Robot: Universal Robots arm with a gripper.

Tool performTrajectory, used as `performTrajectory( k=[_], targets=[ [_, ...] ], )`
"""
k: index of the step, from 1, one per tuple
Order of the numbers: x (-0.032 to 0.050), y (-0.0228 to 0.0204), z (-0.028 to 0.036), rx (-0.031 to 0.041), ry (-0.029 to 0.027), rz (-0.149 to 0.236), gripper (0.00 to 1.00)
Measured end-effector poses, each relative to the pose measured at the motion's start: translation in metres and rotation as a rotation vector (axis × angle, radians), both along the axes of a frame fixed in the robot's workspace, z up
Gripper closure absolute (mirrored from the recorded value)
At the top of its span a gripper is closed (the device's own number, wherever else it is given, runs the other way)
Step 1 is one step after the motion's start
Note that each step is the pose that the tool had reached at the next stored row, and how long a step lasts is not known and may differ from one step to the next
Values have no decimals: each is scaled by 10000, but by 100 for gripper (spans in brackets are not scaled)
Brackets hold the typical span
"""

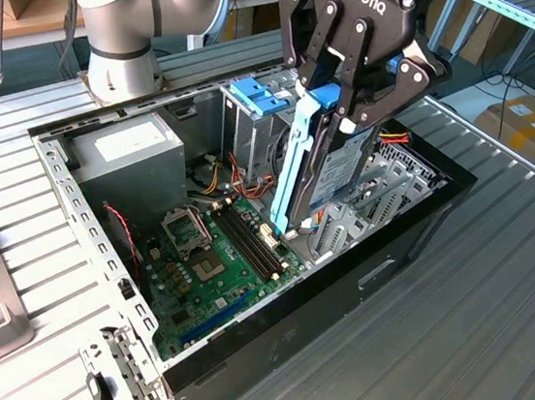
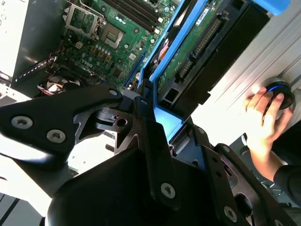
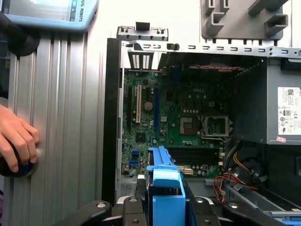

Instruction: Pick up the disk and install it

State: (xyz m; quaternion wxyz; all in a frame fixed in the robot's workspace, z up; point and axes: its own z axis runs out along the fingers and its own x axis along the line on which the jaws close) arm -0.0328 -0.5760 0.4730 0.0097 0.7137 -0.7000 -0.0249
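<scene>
1. Plainly, the pincer (image 1: 338, 101) is clamped shut on the upper end of the disk (image 1: 337, 167). The disk hangs on edge, tilted, over the open computer case (image 1: 294, 338), toward 2 o'clock from the case's middle in the exterior view.
2. Handling, as I judge it: a stiff metal slab, fairly heavy for its size, with smooth faces that could slip. The light blue rails (image 1: 295, 172) are plastic and would flex. The circuit board (image 2: 188, 54) on one face lies bare in the second wrist view and looks fragile.
3. The best hold is probably at the frame's end, off the board, as it is now.
4. Around it: the drive cage with its blue bracket (image 1: 256, 94) sits at 12 o'clock, just beside the disk. The grey power-supply box (image 1: 130, 153) is at 10 o'clock. The motherboard (image 1: 216, 255) runs from the centre toward 7 o'clock, below.
5. In the way: red and yellow cables (image 1: 221, 176) lie between box and cage, and the case's wall at 5 o'clock is near the disk's lower end.
6. A person's hand (image 3: 16, 141) rests on the surface (image 1: 476, 311), well apart from the case.
</scene>
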Motion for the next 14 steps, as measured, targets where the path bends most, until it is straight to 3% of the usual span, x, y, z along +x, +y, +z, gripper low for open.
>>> performTrajectory(
  k=[14],
  targets=[
    [202, 0, -8, 0, 0, 0, 63]
  ],
)
